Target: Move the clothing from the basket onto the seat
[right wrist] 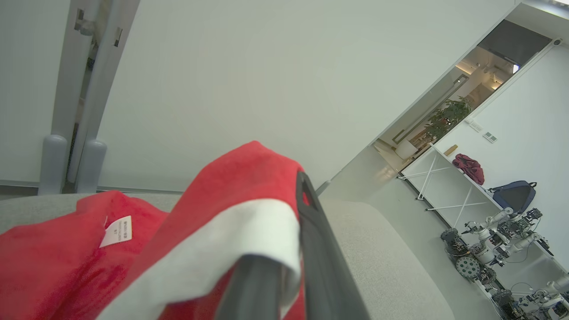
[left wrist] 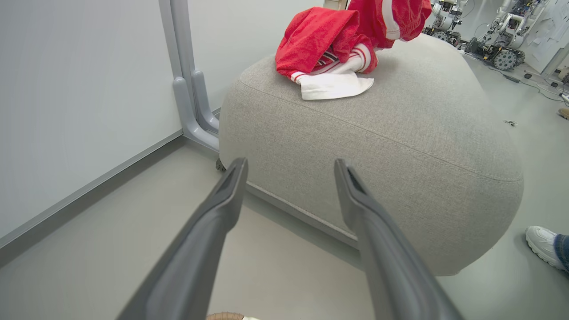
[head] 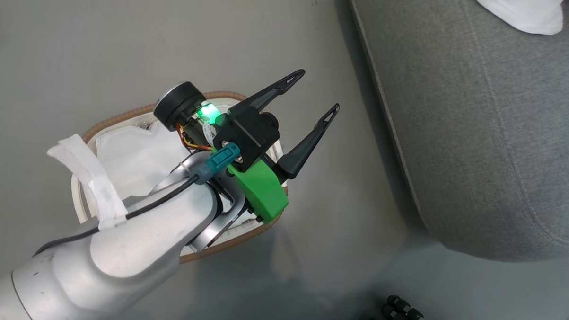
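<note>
Two red-and-white pieces of clothing [left wrist: 320,40] can be told apart, with one basket [head: 125,114], one seat [head: 479,138] and two end effectors. One piece lies bunched on top of the grey seat [left wrist: 378,146], a white panel spread flat at its near edge. The other piece, red with a white band [right wrist: 249,231], is draped over the right end effector [right wrist: 295,222], whose jaws are clamped together on the fabric just above the seat cushion and beside the first piece, on which a small white label shows. The left end effector [head: 317,90] hangs over the basket with its two dark fingers [left wrist: 222,209] spread fully apart, holding and touching nothing; its fingers point across the floor [left wrist: 111,249] toward the seat's rounded side. Inside the basket, the white liner [head: 128,159] is visible, with no red fabric showing in the exposed part; the arm covers the rest. One white shoe [left wrist: 542,246] of a person stands on the floor beside the seat.
</note>
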